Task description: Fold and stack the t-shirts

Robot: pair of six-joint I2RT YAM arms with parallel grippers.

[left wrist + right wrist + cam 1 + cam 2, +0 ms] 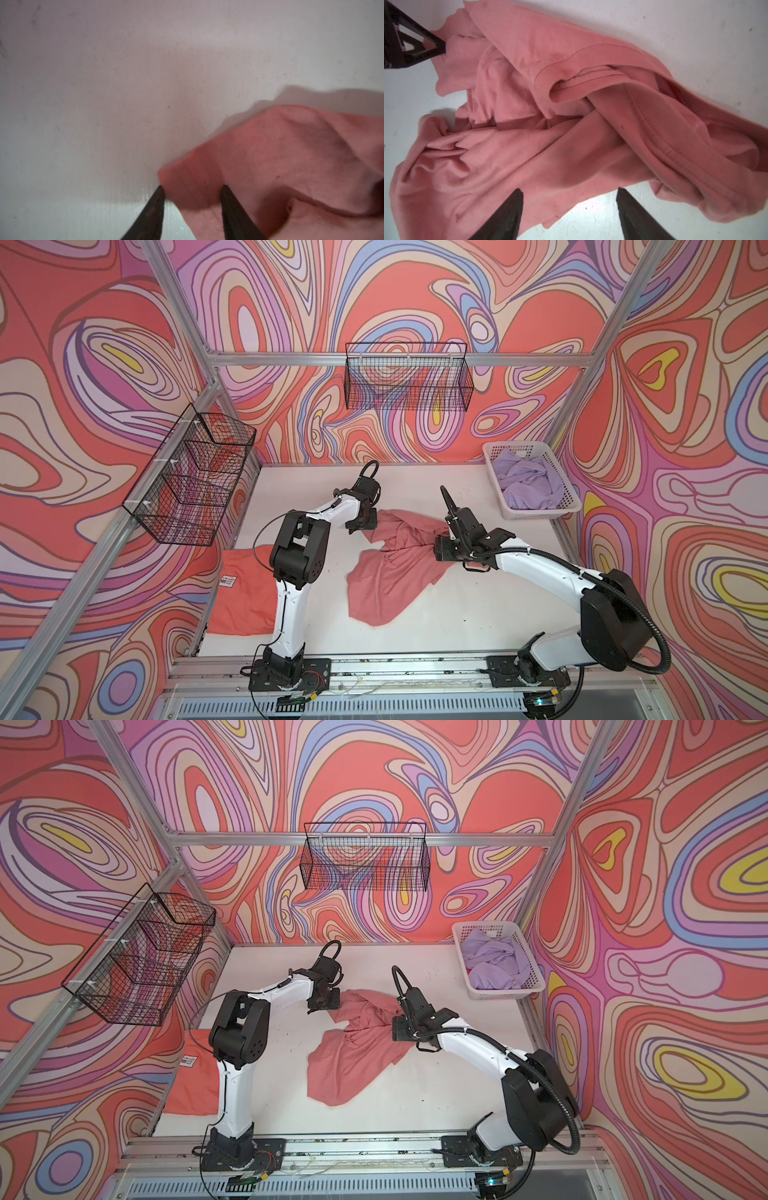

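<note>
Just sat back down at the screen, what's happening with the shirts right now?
Both arms are at the crumpled salmon-pink shirt in the middle of the table. The left gripper has its jaws apart around a hem corner at the far left, not clamped. The right gripper is open over the shirt's right edge, holding nothing. The orange-coral shirt lies flat at the table's left edge; the lavender shirt sits bunched in the white basket.

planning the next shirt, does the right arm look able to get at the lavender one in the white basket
Probably yes. The lavender shirt lies heaped in the open-topped white basket on the right arm's side, nothing covering it, and the right gripper is open over the pink shirt.
</note>
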